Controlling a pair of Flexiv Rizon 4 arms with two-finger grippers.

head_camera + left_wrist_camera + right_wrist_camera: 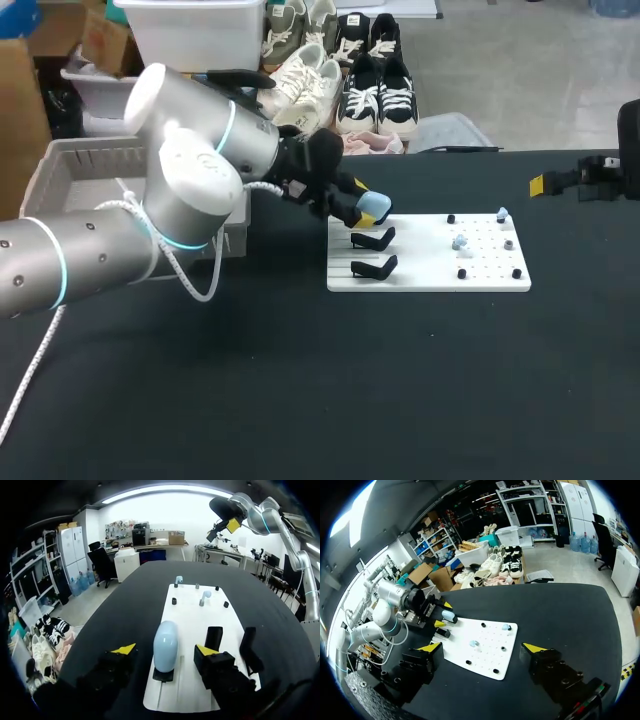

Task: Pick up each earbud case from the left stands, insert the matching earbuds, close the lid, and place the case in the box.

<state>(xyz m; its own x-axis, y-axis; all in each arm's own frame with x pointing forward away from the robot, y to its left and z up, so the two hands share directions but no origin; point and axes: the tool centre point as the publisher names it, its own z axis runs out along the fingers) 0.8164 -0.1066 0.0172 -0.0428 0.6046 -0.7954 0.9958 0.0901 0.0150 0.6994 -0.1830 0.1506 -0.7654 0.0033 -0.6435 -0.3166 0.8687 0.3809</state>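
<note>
Earbud case (373, 208), pale blue, upright on the uppermost of three black stands (373, 240) at the left end of a white board (420, 260), right of centre in the head view. The left arm (190, 170) enters from the left edge of the frame. Its jaws are wide open on either side of the case; the left wrist view shows a gap between the case and each yellow fingertip (124, 649), so nothing is gripped. Small pale earbuds (460, 242) and black pegs (516, 272) sit on the board's right half. A grey box (70, 160) lies at upper left, partly behind the left arm. The right arm (600, 175) is at the right edge of the frame, well apart from the board; its jaws are wide open and hold nothing.
</note>
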